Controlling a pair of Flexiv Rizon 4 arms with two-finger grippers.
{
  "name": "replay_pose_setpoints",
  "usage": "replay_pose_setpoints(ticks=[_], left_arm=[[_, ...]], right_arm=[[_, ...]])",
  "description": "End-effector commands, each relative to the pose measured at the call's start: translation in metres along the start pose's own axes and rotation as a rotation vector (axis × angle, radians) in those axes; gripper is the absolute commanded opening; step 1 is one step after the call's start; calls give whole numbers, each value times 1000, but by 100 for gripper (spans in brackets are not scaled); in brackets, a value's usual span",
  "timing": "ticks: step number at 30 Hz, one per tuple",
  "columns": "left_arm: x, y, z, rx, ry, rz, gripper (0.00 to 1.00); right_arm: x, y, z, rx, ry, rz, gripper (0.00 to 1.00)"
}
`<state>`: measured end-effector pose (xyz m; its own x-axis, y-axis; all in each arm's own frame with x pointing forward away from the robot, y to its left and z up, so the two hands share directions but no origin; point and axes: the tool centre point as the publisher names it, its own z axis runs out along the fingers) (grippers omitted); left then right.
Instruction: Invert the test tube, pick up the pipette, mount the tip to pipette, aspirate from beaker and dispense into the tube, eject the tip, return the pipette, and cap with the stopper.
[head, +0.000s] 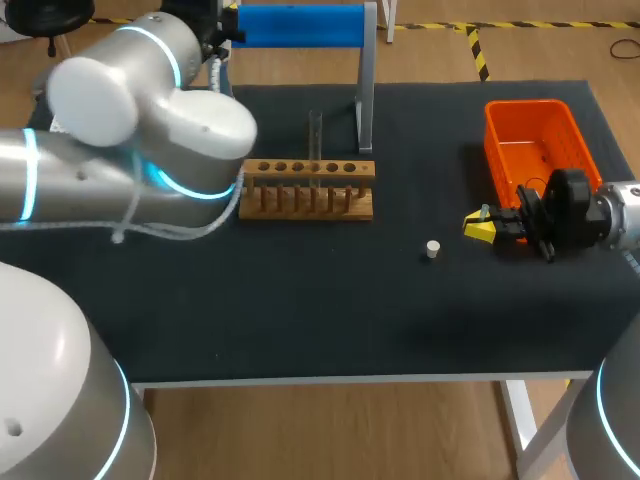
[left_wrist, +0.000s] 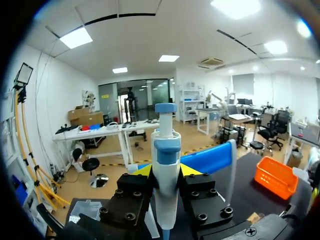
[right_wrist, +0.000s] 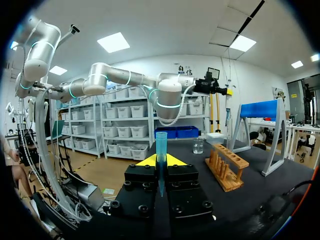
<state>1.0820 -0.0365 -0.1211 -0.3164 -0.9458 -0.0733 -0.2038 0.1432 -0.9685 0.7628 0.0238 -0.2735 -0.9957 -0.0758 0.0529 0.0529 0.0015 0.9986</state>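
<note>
1. The bench (head: 300, 320) wears a matt, dark cloth that spans the middle of the head view, with a pale front edge low in the frame.
2. The left arm (head: 150, 110), smooth, rounded and silver-white with a glowing cyan ring, fills the upper left.
3. The right arm (head: 620, 215) comes in at the right edge.
4. A stand (head: 330, 40) with a blue bar on grey metal legs sits at the upper middle.
5. An orange plastic bin (head: 535, 150), rectangular, lies at the upper right.
6. A wooden rack (head: 310, 188) with a row of round holes stands in the centre.
7. The left claw (left_wrist: 166, 171) is clamped around a white and blue pipette (left_wrist: 166, 195), which stands upright between its fingers.
8. A clear test tube (head: 315, 130) stands upright in the rack.
9. A small glass beaker (right_wrist: 198, 145) sits to the left of the rack.
10. The right claw (head: 482, 226), at middle right, is closed on a slim translucent blue pipette tip (right_wrist: 161, 147).
11. A small white stopper (head: 432, 249) lies on the cloth just left of that claw.
</note>
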Motion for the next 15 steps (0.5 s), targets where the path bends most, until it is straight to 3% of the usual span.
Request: replay_pose_setpoints(ticks=[1,7,15], left_arm=[[-3,-7,-43,-24,406,65,0],[16,-10,-77,-18,711,140,0],[16,-10,-77,-18,711,140,0]], right_arm=[[1,0,-1,1,0,-1,0],[1,0,-1,1,0,-1,0],[1,0,-1,1,0,-1,0]])
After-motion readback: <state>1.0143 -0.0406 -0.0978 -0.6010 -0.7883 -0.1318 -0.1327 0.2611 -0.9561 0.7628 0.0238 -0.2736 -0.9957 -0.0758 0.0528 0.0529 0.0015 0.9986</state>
